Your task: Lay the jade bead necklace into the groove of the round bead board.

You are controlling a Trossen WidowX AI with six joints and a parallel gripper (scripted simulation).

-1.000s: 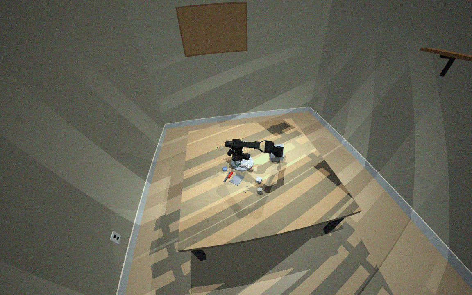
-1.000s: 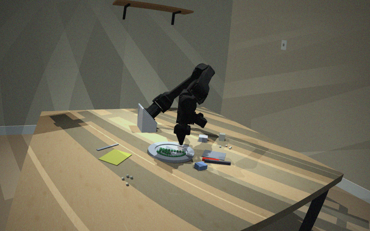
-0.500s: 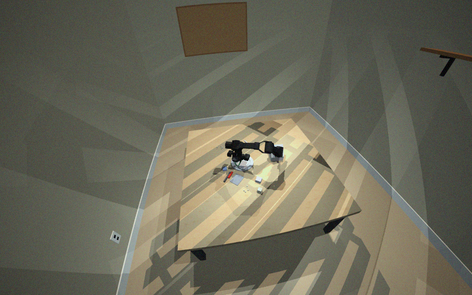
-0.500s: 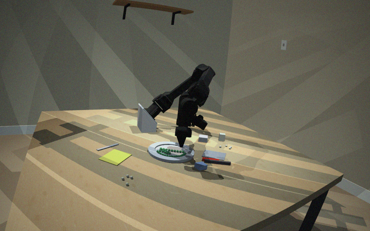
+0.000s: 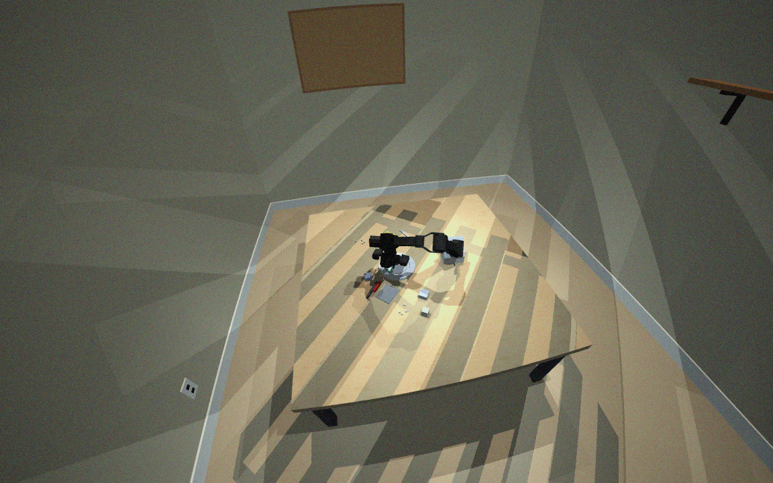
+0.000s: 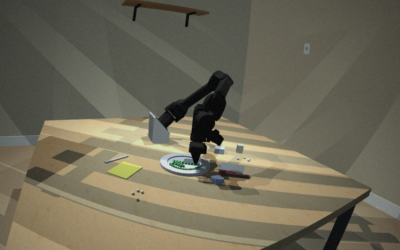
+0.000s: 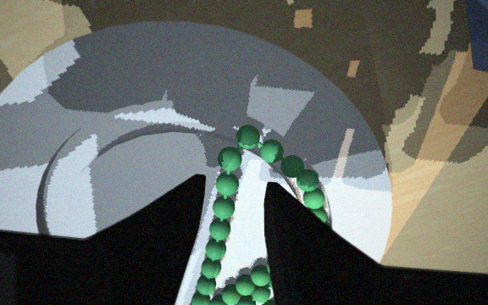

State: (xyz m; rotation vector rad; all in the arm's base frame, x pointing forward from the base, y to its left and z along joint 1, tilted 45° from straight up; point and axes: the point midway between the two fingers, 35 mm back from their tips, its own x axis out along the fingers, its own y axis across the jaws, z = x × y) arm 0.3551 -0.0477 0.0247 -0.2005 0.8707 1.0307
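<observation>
The round bead board (image 5: 405, 268) (image 6: 164, 165) (image 7: 176, 55) is pale grey with a ring groove and lies flat on the table. The jade bead necklace (image 6: 186, 168) (image 7: 227, 185) is a green loop on it. In the wrist view, its right side curves along the groove, its left side runs straight across the middle of the board, and several beads are bunched at the bottom. My gripper (image 6: 196, 163) (image 7: 235, 188) is partly open, low over the board. Its fingertips stand on either side of the straight strand, with gaps visible beside the beads. The lower beads are cut off by the wrist frame.
A blue block (image 6: 217, 179) (image 5: 368, 276) stands close to the board, near a grey slab (image 6: 231, 167) and a red and black tool (image 6: 235, 175). A yellow sheet (image 6: 124, 169) and a thin grey bar (image 6: 116, 159) lie on the other side. Two small blocks and small balls lie around.
</observation>
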